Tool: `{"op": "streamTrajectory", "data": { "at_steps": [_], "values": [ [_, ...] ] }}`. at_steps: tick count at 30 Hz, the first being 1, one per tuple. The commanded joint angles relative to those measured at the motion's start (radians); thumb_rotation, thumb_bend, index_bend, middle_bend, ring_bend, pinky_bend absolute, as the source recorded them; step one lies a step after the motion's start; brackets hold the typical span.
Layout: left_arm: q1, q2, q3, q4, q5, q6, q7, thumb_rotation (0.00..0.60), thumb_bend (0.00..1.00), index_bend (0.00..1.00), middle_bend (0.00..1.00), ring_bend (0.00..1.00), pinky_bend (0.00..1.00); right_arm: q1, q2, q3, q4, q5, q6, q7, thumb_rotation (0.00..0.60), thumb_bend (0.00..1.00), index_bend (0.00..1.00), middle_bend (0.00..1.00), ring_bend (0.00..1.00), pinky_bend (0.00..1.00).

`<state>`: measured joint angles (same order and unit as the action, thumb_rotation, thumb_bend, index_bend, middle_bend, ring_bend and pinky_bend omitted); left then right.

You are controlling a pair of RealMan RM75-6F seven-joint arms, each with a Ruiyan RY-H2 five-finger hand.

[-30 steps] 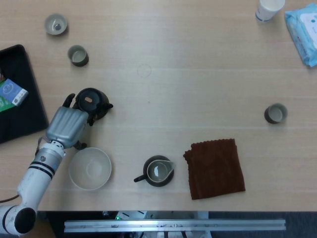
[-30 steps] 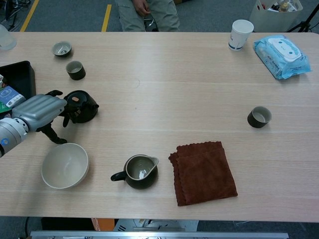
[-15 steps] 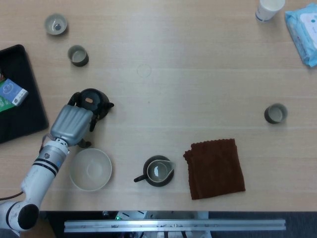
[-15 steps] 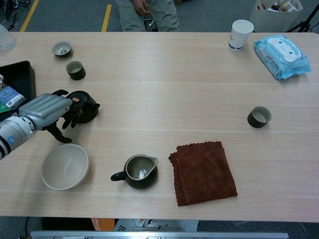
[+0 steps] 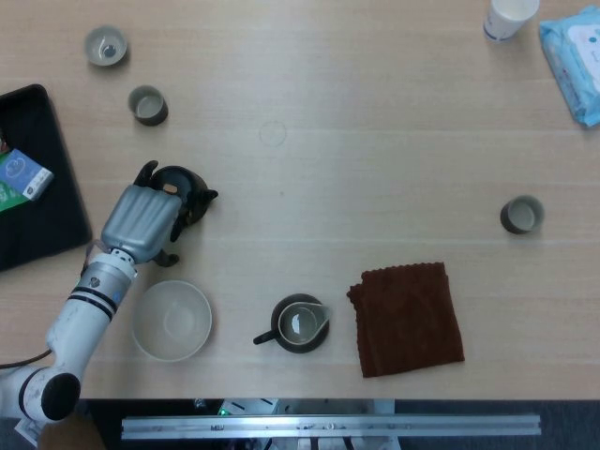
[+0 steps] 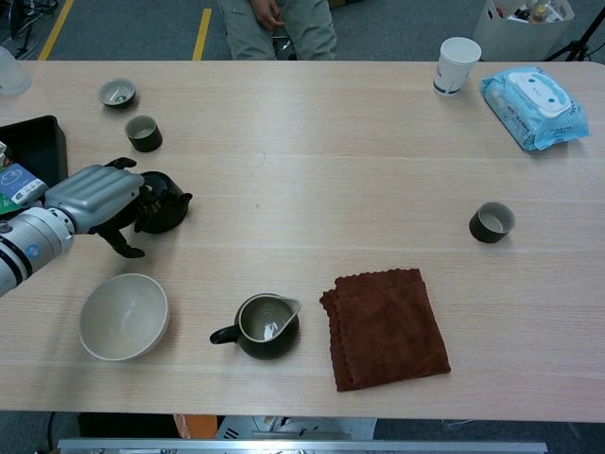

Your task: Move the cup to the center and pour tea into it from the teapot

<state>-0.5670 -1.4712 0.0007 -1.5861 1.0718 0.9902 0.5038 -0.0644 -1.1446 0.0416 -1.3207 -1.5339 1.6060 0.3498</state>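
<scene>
One hand is working: the left hand (image 5: 141,220) lies over the teapot (image 5: 180,190) at nine o'clock on the table (image 5: 375,169), fingers curled round it, though a firm hold cannot be told. Settle the grip before lifting. Right hand is out of sight. The cup (image 5: 521,215) waits at three o'clock, not yet centred.

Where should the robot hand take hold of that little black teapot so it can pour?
Probably around the teapot body and handle on its left, the side nearest the left robot hand already over it. The spout points right, toward the table's middle, so a grip from the left keeps the pouring side free. The handle itself is hidden under the fingers.
</scene>
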Motion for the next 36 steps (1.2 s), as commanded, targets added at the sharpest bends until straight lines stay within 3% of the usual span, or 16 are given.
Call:
{"op": "streamTrajectory", "data": {
  "at_steps": [1,4,6,11,16,28,36],
  "values": [
    [-0.003,0.002,-0.004,0.0,-0.006,-0.002,0.001,0.6,0.08,0.75,0.93,0.69,0.02,0.0,0.0,0.002,0.001,0.002,0.001,0.001,0.6,0.09,0.35,0.33,0.24,0.32],
    [-0.006,0.005,-0.007,-0.001,-0.011,-0.005,0.001,0.599,0.08,0.77,0.96,0.72,0.02,0.0,0.0,0.004,0.001,0.004,0.001,0.003,0.6,0.09,0.35,0.33,0.24,0.32],
    [-0.007,0.009,-0.011,-0.004,-0.019,-0.01,-0.006,0.568,0.08,0.78,0.97,0.74,0.02,-0.001,0.001,0.006,0.001,0.006,0.002,0.005,0.6,0.09,0.35,0.33,0.24,0.32],
    [-0.012,0.024,-0.033,-0.014,-0.045,-0.022,-0.039,0.386,0.08,0.82,1.0,0.78,0.02,-0.002,0.0,0.008,0.003,0.007,0.005,0.008,0.6,0.09,0.35,0.33,0.24,0.32],
    [-0.011,0.036,-0.057,-0.019,-0.048,-0.01,-0.077,0.27,0.08,0.86,1.0,0.8,0.02,-0.002,-0.004,0.009,0.007,0.009,0.003,0.009,0.6,0.09,0.35,0.33,0.24,0.32],
    [0.009,0.029,-0.099,0.009,-0.042,0.04,-0.162,0.233,0.08,0.92,1.0,0.85,0.02,-0.002,0.001,0.008,-0.002,-0.005,0.016,0.008,0.6,0.09,0.35,0.33,0.24,0.32],
    [0.032,0.014,-0.135,0.01,-0.039,0.148,-0.144,0.222,0.08,0.99,1.0,0.92,0.06,-0.007,0.006,0.006,-0.015,-0.014,0.029,0.002,0.6,0.09,0.35,0.33,0.24,0.32]
  ]
}}
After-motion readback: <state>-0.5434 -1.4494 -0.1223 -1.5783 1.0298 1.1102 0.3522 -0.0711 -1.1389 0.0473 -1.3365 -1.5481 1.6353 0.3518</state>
